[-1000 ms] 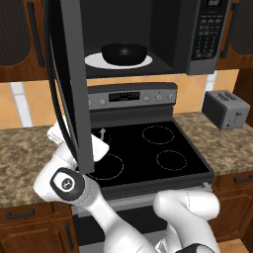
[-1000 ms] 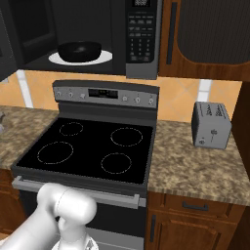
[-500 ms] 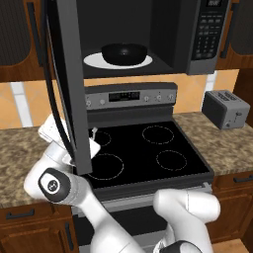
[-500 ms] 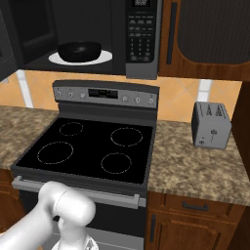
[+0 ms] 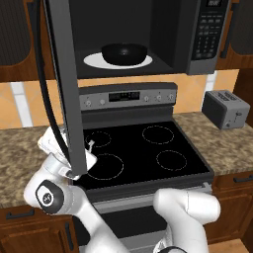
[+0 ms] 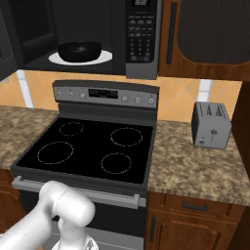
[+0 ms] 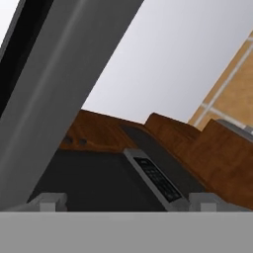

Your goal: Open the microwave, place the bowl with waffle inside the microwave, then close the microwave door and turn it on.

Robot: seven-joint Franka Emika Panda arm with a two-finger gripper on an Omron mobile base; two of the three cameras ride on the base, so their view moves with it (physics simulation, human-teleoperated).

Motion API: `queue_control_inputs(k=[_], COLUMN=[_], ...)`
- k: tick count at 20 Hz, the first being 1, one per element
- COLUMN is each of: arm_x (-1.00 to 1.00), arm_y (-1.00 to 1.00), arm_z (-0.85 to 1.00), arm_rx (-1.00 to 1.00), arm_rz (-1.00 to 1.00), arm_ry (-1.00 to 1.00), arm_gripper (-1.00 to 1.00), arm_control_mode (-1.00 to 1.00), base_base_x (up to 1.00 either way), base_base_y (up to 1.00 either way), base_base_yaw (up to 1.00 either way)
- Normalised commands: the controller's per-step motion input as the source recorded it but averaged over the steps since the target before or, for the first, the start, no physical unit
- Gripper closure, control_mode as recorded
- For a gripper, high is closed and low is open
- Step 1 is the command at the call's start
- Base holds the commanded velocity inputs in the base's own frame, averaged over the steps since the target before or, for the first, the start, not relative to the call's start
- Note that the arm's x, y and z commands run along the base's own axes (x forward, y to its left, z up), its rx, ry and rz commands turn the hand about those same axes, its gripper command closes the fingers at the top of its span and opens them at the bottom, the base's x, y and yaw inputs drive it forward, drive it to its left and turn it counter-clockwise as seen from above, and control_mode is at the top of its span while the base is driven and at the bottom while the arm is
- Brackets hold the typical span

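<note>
The microwave (image 5: 148, 34) stands open, and its door (image 5: 63, 84) is swung out to the left, seen edge-on. Inside it, the black bowl (image 5: 124, 53) rests on the white turntable (image 5: 94, 60); the same bowl (image 6: 79, 50) sits left of the button panel (image 6: 141, 34). The waffle is hidden inside the bowl. My gripper (image 5: 81, 157) is low at the left, right at the bottom corner of the door. In the hand view the gripper (image 7: 126, 202) is open, fingertips (image 7: 47, 201) far apart with nothing between them, and the door's grey frame (image 7: 54, 99) looms at the left.
Below the microwave is a black glass stove (image 5: 143, 148) with four burner rings. A grey toaster (image 5: 226, 109) stands on the granite counter (image 6: 195, 166) to the right. Wooden cabinets flank the microwave, and my white arm fills the foreground.
My hand has moved left and a little down, from in front of the stove's left burners to the door's bottom corner. The bowl stays put.
</note>
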Motion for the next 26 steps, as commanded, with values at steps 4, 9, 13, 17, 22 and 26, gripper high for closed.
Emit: queue_control_inputs(k=[4,9,13,17,22,26], arm_x=[0.00,-0.01,0.00,0.00,-0.06,-0.14], arm_y=[0.08,0.10,0.17,0.09,-0.01,-0.28], arm_z=[0.02,0.11,0.08,0.31,0.39,0.27], arm_rx=[0.00,0.00,0.00,0.00,0.00,0.03], arm_rz=[0.00,0.00,0.00,0.01,0.00,0.00], arm_ry=[-0.05,-0.06,-0.05,-0.12,-0.13,-0.16], arm_gripper=[-1.00,-1.00,-1.00,-1.00,-1.00,-1.00], arm_control_mode=[-1.00,-1.00,-1.00,-1.00,-1.00,-1.00], base_base_x=[0.00,0.00,0.00,0.00,0.00,0.00], base_base_y=[0.00,0.00,0.00,0.00,0.00,0.00], base_base_yaw=[0.00,0.00,0.00,0.00,0.00,0.00])
